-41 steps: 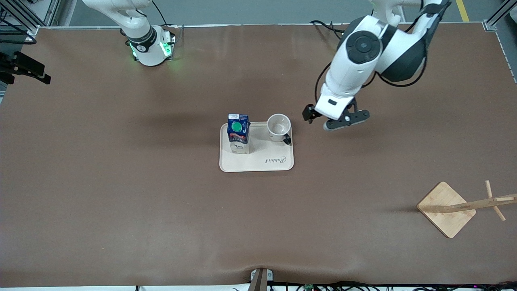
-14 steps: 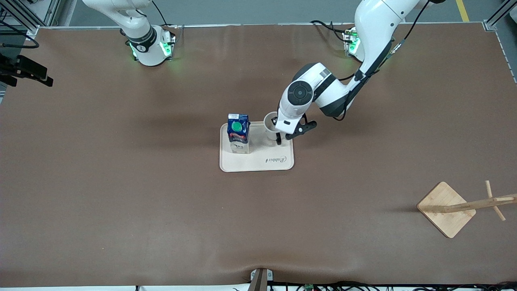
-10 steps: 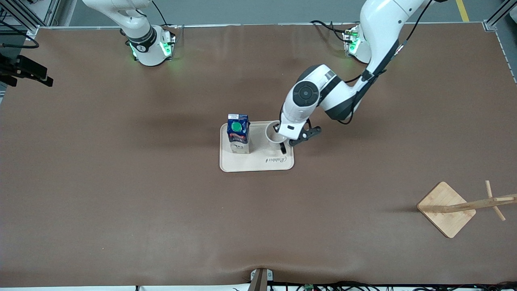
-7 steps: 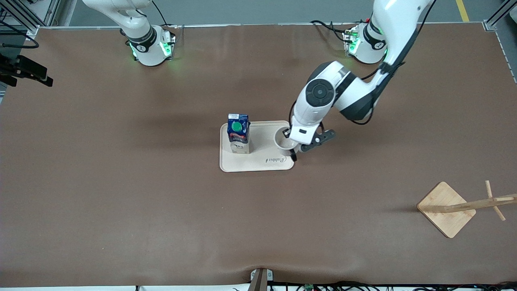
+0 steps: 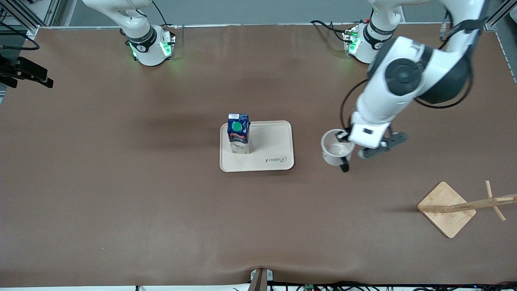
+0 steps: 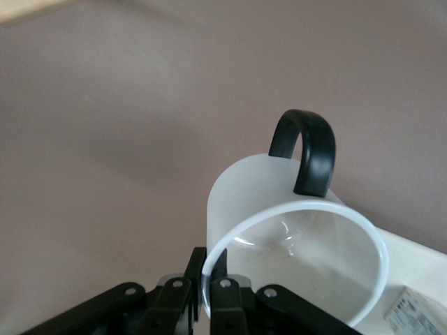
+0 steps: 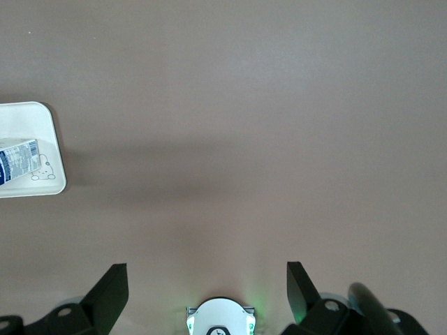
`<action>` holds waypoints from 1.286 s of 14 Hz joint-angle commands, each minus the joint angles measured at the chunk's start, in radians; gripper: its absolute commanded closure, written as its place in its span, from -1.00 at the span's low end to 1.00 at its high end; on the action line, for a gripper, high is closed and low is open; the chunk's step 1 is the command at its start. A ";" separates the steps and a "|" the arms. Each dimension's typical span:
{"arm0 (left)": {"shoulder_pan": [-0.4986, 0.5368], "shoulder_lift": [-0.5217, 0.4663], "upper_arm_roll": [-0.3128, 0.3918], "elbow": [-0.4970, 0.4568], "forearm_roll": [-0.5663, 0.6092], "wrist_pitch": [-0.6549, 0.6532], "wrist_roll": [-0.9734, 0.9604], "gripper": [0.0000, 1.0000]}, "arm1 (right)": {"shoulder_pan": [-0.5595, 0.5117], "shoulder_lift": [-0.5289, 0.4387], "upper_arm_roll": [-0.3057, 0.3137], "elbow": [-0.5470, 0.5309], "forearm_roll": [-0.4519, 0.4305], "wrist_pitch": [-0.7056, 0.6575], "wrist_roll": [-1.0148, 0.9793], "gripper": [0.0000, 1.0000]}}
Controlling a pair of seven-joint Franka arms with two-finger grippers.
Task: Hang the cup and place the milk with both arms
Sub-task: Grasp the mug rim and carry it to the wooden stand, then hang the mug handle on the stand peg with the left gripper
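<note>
My left gripper [image 6: 207, 293] is pinched tight on the mug's [image 5: 336, 148] rim, holding it over bare table between tray [image 5: 278, 139] and wooden rack [image 5: 446, 209]. Milk carton [image 5: 238, 133] stands at the tray's edge toward my right arm. My right gripper [image 7: 207, 286] waits, jaws wide, holding nothing.

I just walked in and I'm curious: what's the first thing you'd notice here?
The left gripper holds a white cup by its rim, up in the air over the bare brown table, between the tray and the wooden rack. A blue milk carton with a green cap stands on the tray. The right gripper waits open, high above the table.
</note>
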 commanded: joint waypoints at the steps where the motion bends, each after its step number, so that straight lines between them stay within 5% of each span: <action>1: 0.104 -0.057 -0.011 -0.022 0.052 0.002 0.123 1.00 | -0.006 0.009 0.007 0.022 -0.002 -0.006 -0.005 -1.00; 10: 0.372 -0.049 -0.006 -0.009 0.063 0.138 0.588 1.00 | -0.005 0.010 0.007 0.022 -0.001 -0.009 -0.005 -1.00; 18: 0.495 0.018 -0.005 0.034 -0.026 0.330 0.654 1.00 | -0.005 0.010 0.009 0.022 -0.002 -0.008 -0.005 -1.00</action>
